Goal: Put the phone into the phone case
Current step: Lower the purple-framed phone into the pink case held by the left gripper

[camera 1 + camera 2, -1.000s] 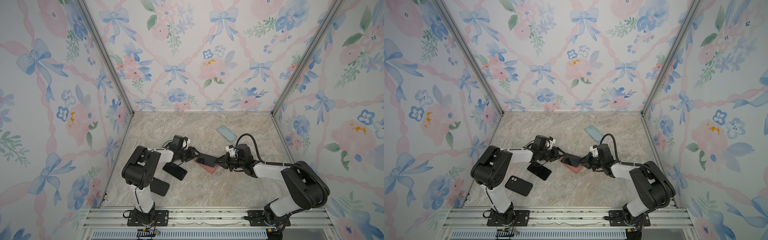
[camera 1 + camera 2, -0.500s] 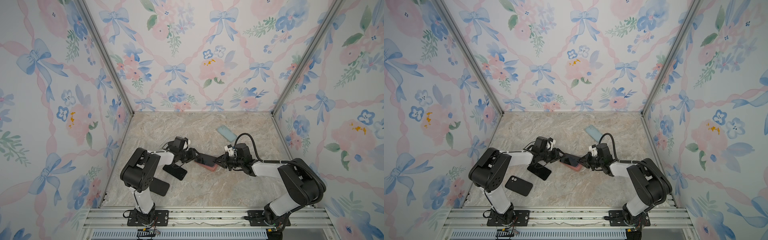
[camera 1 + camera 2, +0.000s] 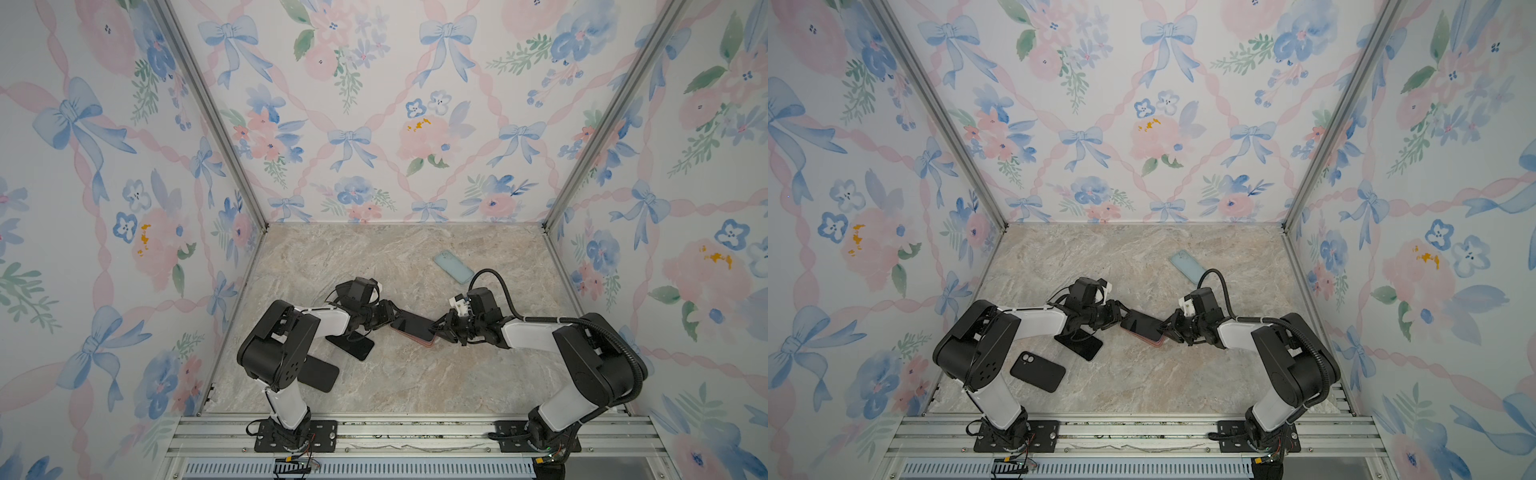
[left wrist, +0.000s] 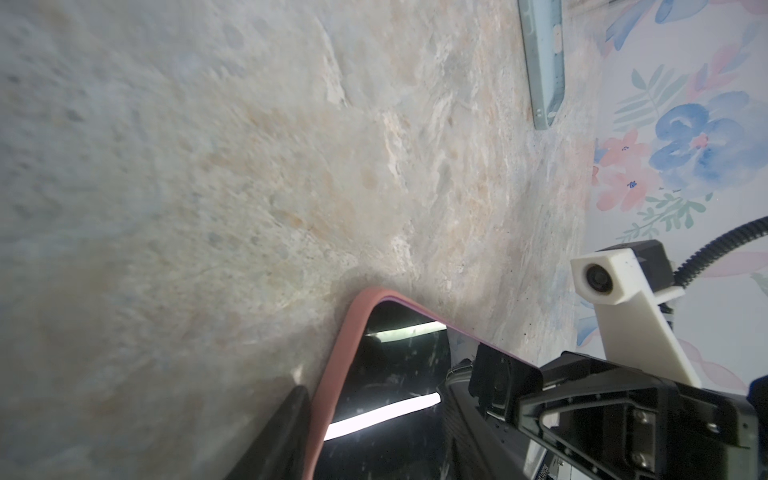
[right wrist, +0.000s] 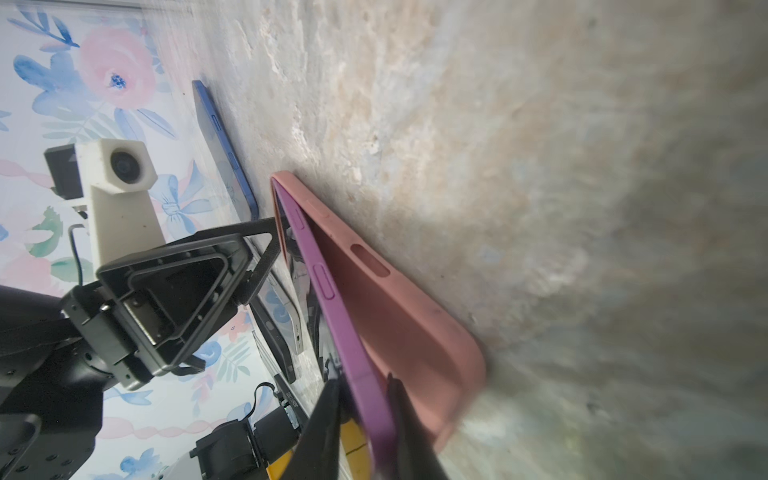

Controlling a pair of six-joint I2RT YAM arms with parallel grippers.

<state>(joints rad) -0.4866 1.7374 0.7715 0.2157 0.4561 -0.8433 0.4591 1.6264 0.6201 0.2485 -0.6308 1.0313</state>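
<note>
Phone (image 5: 353,340) lies only partly in the case (image 5: 399,316), its raised end pinched by jaws of the right gripper (image 3: 438,327); whether jaws of the left gripper (image 3: 388,316) clamp anything is unclear.

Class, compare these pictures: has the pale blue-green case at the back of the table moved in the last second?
No. In a top view the pale blue-green case lies just as near the back right corner post as before.
</note>
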